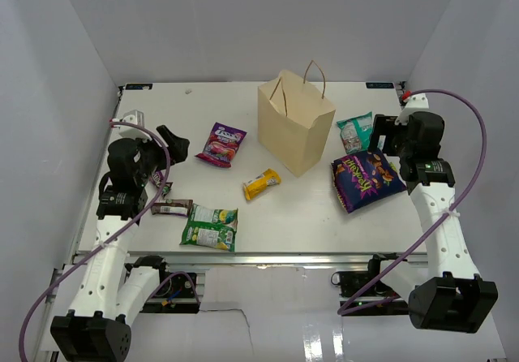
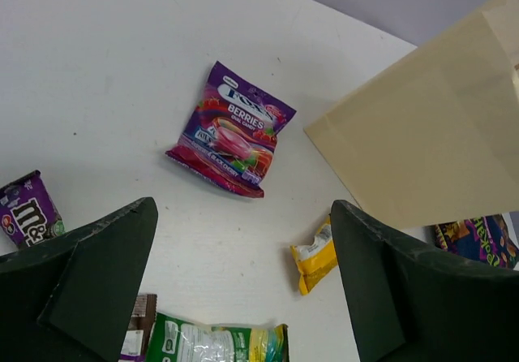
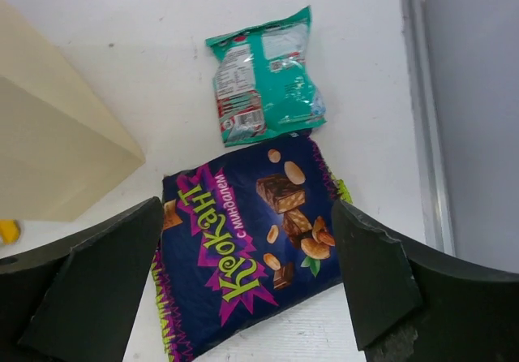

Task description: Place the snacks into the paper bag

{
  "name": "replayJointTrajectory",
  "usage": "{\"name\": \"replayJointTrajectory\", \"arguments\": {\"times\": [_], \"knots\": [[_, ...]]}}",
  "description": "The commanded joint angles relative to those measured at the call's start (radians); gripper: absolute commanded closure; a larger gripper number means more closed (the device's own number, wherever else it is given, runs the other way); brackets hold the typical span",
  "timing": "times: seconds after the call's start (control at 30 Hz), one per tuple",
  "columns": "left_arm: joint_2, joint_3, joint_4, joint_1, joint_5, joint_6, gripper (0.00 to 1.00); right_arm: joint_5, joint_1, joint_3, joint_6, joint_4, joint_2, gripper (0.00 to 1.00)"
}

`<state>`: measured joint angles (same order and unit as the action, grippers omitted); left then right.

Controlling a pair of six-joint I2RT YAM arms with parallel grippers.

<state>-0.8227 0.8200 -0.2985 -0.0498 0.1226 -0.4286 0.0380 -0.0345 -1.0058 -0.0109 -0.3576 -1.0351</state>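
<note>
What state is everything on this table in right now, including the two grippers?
paper bag: upright
candy pouch: flat on table
yellow wrapper: on table, near bag
green packet: flat on table
dark-blue chip bag: flat on table
teal-white packet: flat on table
brown bar: on table
left gripper: open, empty
right gripper: open, empty

Both arms reach forward, the left gripper and right gripper spread wide, holding nothing.

One paper bag and seven snacks — five bright packets, two small dark packets.
</note>
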Motion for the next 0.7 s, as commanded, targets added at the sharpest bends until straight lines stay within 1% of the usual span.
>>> {"name": "replayJointTrajectory", "arguments": {"times": [0.0,0.03,0.07,0.1,0.13,0.17,0.23,0.27,0.3,0.33,0.37,0.4,0.43,0.47,0.5,0.53,0.57,0.6,0.63,0.67], "knots": [[0.019,-0.015,-0.027,0.001,0.081,-0.007,0.02,-0.196,-0.001,-0.005,-0.119,-0.015,0.012,0.10],[0.020,-0.018,-0.031,0.001,0.089,-0.007,0.02,-0.302,-0.001,-0.008,-0.202,-0.070,0.017,0.10],[0.022,-0.024,-0.036,0.001,0.097,-0.010,0.02,-0.435,0.001,-0.007,-0.447,-0.117,0.030,0.10],[0.026,-0.038,-0.042,0.001,0.113,-0.013,0.02,-0.686,0.005,-0.005,-0.606,-0.188,0.035,0.10],[0.033,-0.045,-0.045,0.001,0.123,-0.016,0.02,-0.772,0.030,-0.001,-0.779,-0.386,0.040,0.10],[0.037,-0.054,-0.050,0.001,0.130,-0.024,0.02,-0.818,0.053,0.007,-1.019,-0.462,0.041,0.10],[0.045,-0.073,-0.065,0.001,0.144,-0.032,0.02,-0.828,0.152,0.033,-1.136,-0.539,0.044,0.10],[0.046,-0.079,-0.070,0.001,0.149,-0.038,0.02,-0.839,0.185,0.051,-1.223,-0.661,0.040,0.10],[0.046,-0.085,-0.080,0.001,0.155,-0.047,0.02,-0.852,0.259,0.067,-1.390,-0.710,0.040,0.10],[0.046,-0.088,-0.086,0.001,0.158,-0.055,0.02,-0.846,0.303,0.087,-1.443,-0.737,0.041,0.10],[0.043,-0.091,-0.091,0.001,0.164,-0.062,0.02,-0.830,0.355,0.110,-1.462,-0.713,0.041,0.10],[0.040,-0.094,-0.102,0.001,0.169,-0.077,0.02,-0.773,0.408,0.152,-1.469,-0.686,0.040,0.10],[0.037,-0.100,-0.106,0.001,0.175,-0.085,0.02,-0.741,0.517,0.174,-1.459,-0.644,0.026,0.10],[0.030,-0.105,-0.114,0.001,0.176,-0.093,0.02,-0.700,0.574,0.194,-1.434,-0.518,0.014,0.09],[0.028,-0.110,-0.129,0.001,0.175,-0.113,0.02,-0.619,0.622,0.223,-1.375,-0.445,-0.002,0.07],[0.027,-0.113,-0.142,0.001,0.158,-0.127,0.02,-0.586,0.698,0.228,-1.359,-0.382,-0.050,0.06],[0.025,-0.119,-0.166,0.001,0.152,-0.157,0.02,-0.529,0.752,0.214,-1.339,-0.269,-0.084,0.04],[0.025,-0.124,-0.178,0.001,0.144,-0.157,0.02,-0.512,0.752,0.196,-1.321,-0.221,-0.121,0.03],[0.027,-0.125,-0.192,0.001,0.137,-0.186,0.02,-0.501,0.781,0.172,-1.298,-0.186,-0.211,0.01],[0.030,-0.136,-0.215,0.001,0.129,-0.202,0.02,-0.491,0.791,0.139,-1.289,-0.134,-0.265,0.04]]}}
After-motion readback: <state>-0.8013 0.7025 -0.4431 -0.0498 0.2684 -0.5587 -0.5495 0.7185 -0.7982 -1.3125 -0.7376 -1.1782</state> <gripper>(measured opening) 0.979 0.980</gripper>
